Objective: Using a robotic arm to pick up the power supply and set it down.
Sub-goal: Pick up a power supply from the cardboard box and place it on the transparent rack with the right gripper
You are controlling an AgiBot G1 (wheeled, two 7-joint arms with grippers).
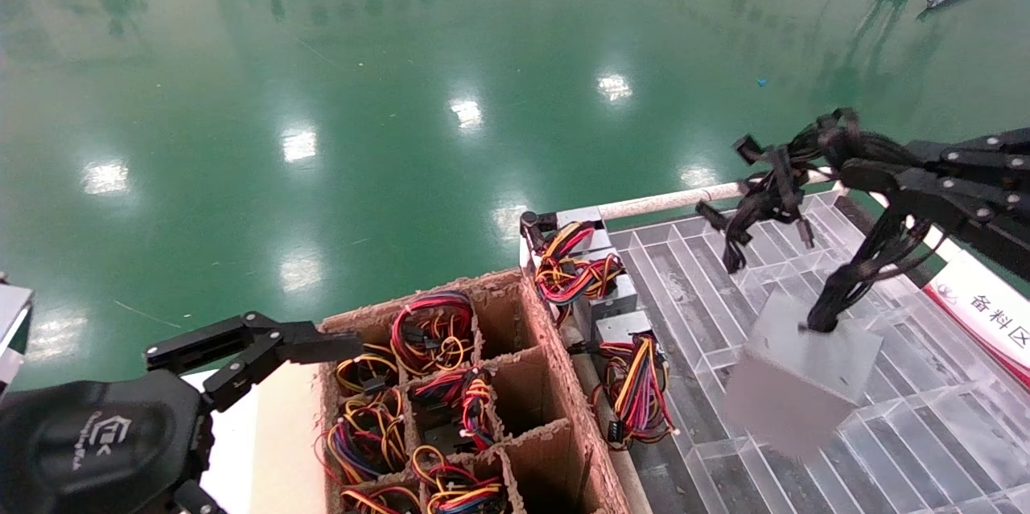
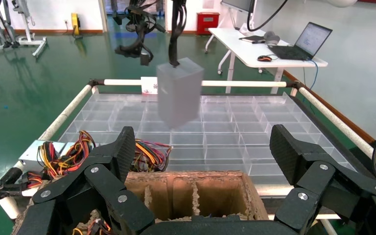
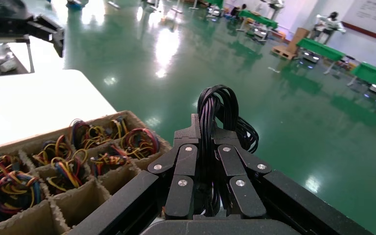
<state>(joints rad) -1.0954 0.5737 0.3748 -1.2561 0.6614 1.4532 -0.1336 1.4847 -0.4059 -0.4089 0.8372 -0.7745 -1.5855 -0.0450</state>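
Observation:
The power supply [image 1: 797,385], a plain silver-grey box, hangs tilted in the air above the clear divided tray [image 1: 925,433], touching nothing below it. It dangles from its black cable bundle [image 1: 772,184]. My right gripper [image 1: 853,168] is shut on those cables, which run between its fingers [image 3: 186,161] and loop out past the tips [image 3: 215,105]. From the left wrist view the box [image 2: 178,93] hangs over the tray's far rows. My left gripper [image 1: 322,349] stands open and empty at the near left, beside the cardboard box [image 1: 555,385], its pads [image 2: 122,152] spread wide.
The cardboard box [image 2: 196,176] has compartments, several filled with red, yellow and orange wire bundles [image 1: 434,333]. Grey boxes with coloured wires [image 1: 611,305] lie between it and the tray. A white pipe rail [image 1: 684,199] edges the tray. A red-and-white sign [image 1: 990,313] stands at right.

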